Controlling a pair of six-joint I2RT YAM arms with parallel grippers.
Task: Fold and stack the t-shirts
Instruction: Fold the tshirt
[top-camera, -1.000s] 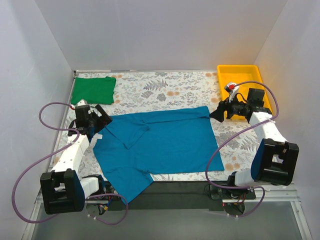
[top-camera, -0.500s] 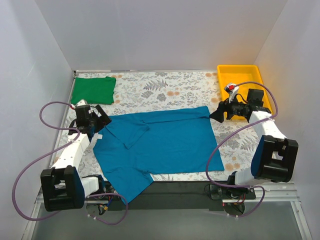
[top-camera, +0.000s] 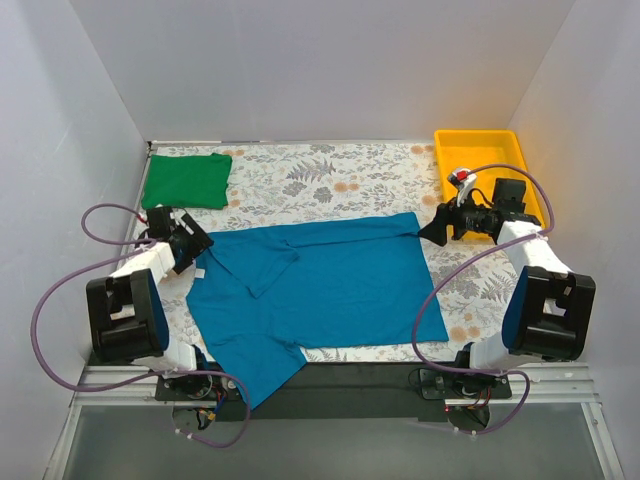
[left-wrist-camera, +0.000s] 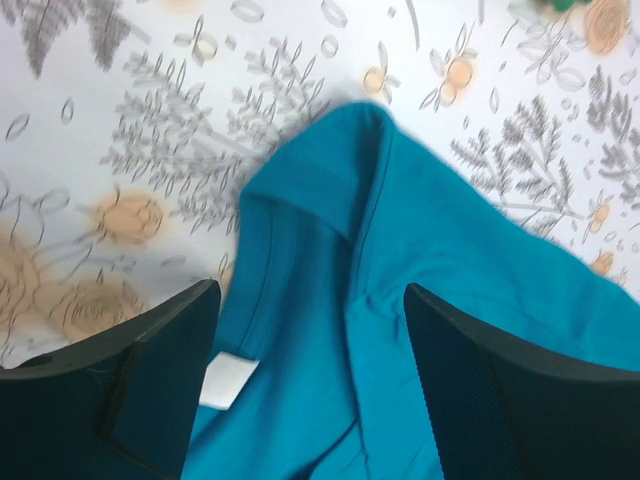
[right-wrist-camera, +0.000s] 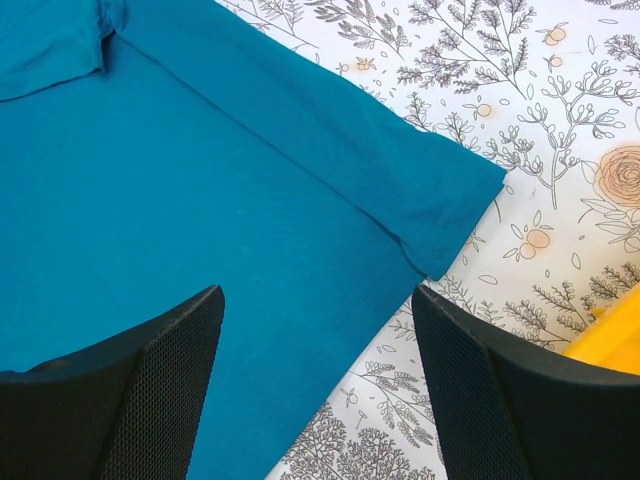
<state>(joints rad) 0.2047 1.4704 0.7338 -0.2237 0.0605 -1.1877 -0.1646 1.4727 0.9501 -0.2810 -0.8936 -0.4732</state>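
The teal-blue t-shirt (top-camera: 320, 285) lies spread flat in the middle of the flowered table, one sleeve folded onto its body, its bottom left part hanging over the near edge. The bright green t-shirt (top-camera: 186, 180) lies folded at the far left corner. My left gripper (top-camera: 196, 245) is open just above the teal shirt's left corner; the left wrist view shows the collar with a white label (left-wrist-camera: 228, 381) between the fingers. My right gripper (top-camera: 432, 231) is open above the shirt's far right corner (right-wrist-camera: 455, 215), holding nothing.
A yellow plastic tray (top-camera: 480, 152) stands at the far right corner, just behind my right arm. White walls close in the table on three sides. A dark strip runs along the table's near edge (top-camera: 350, 375).
My left arm has moved its elbow forward and its gripper has shifted slightly down along the shirt's left corner. The right arm and both shirts have not moved.
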